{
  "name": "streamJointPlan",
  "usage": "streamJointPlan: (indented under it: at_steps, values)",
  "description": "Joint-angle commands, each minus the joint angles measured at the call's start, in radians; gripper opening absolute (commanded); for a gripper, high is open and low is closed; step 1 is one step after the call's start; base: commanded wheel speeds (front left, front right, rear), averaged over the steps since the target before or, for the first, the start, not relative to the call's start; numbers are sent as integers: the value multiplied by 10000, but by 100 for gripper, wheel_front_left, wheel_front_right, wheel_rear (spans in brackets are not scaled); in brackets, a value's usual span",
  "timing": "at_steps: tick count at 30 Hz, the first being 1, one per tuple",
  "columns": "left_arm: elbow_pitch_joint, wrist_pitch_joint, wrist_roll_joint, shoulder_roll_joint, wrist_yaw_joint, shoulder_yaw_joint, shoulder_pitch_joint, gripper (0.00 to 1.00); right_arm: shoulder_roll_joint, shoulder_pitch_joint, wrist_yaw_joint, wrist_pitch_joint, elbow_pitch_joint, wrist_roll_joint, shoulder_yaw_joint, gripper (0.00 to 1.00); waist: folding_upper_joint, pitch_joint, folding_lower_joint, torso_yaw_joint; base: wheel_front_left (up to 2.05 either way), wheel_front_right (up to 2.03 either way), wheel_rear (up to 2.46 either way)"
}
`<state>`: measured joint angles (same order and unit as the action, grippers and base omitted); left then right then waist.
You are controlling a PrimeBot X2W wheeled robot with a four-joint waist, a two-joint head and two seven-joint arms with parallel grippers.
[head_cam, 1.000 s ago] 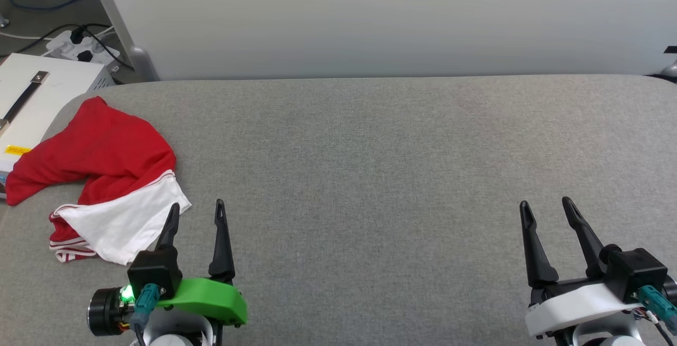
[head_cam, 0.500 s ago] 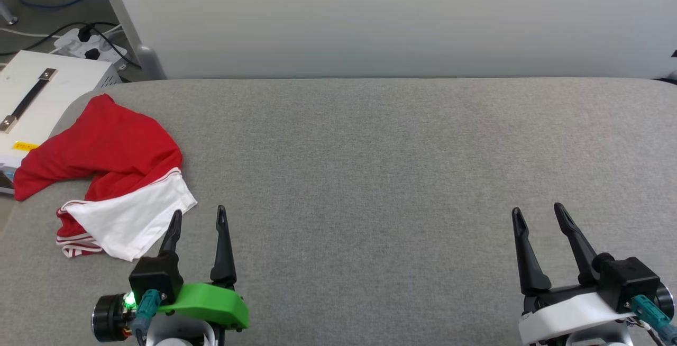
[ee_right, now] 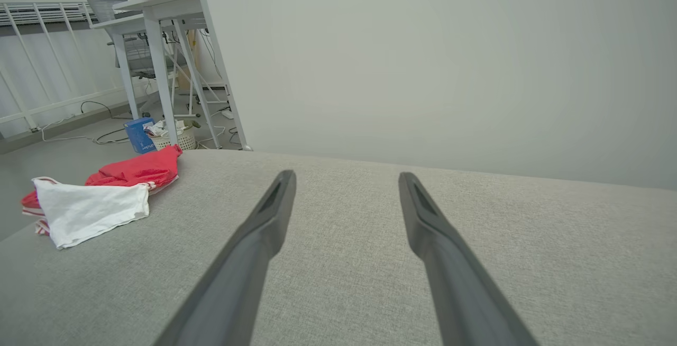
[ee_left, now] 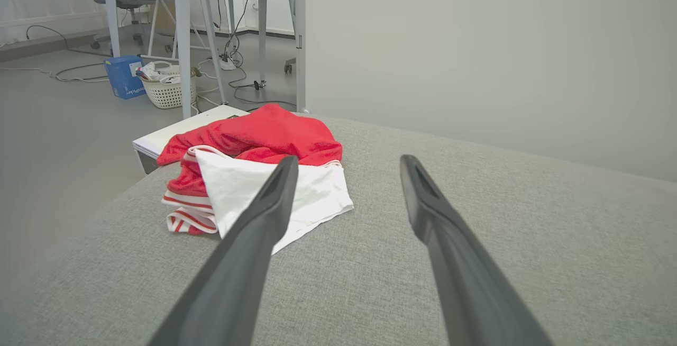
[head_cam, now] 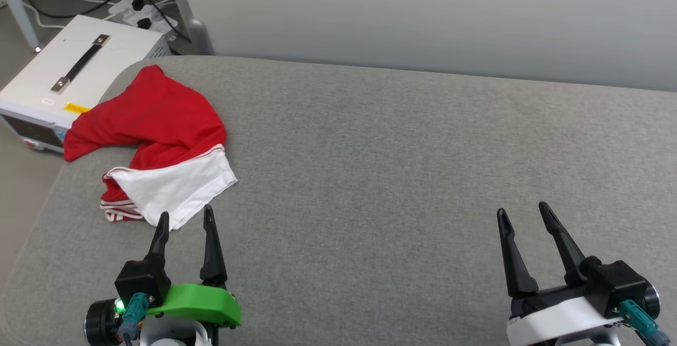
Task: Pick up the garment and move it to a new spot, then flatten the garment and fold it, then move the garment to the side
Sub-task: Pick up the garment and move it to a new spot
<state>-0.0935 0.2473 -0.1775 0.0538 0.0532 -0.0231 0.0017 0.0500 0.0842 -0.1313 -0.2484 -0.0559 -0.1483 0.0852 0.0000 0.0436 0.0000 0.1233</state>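
The garment [head_cam: 158, 139] lies crumpled at the far left of the grey padded table [head_cam: 396, 176], red cloth behind and a white sleeve with red-white striped trim in front. One red corner hangs over the table's left edge. My left gripper [head_cam: 185, 216] stands open just in front of the white sleeve, its left fingertip by the sleeve's near edge, holding nothing. The left wrist view has the garment [ee_left: 259, 171] ahead and to the left of the open fingers [ee_left: 264, 214]. My right gripper [head_cam: 521, 214] is open and empty at the lower right, far from the garment [ee_right: 100, 198].
A white box with a black handle [head_cam: 79, 71] stands on the floor beyond the table's left corner, with cables and a power strip [head_cam: 143, 10] behind it. A pale wall panel [head_cam: 423, 12] runs along the table's far edge. Desk legs and a basket [ee_left: 166, 89] stand further off.
The head camera has turned left and down, so the whole picture has shifted right. Both grippers stay open; the left fingertips now sit closer to the white sleeve.
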Motion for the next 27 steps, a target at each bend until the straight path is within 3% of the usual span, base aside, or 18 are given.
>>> streamJointPlan:
  at_steps: [1, 15, 27]
  values:
    - [-43, 123, -138, -35, 66, 35, 28, 100, 3, 118, 5, -112, -54, 21, 65, 100, 0, 183, 0, 583, 0, 0, 0]
    - [-100, 145, -412, -36, 102, 227, -45, 100, 47, -66, 6, -134, -68, 182, 267, 100, 0, 428, 0, 2140, 0, 0, 0]
    - [-245, 145, -529, -36, 75, 281, -42, 100, 86, -61, 6, -134, -51, 201, 340, 100, 0, 437, 0, 2832, 0, 0, 0]
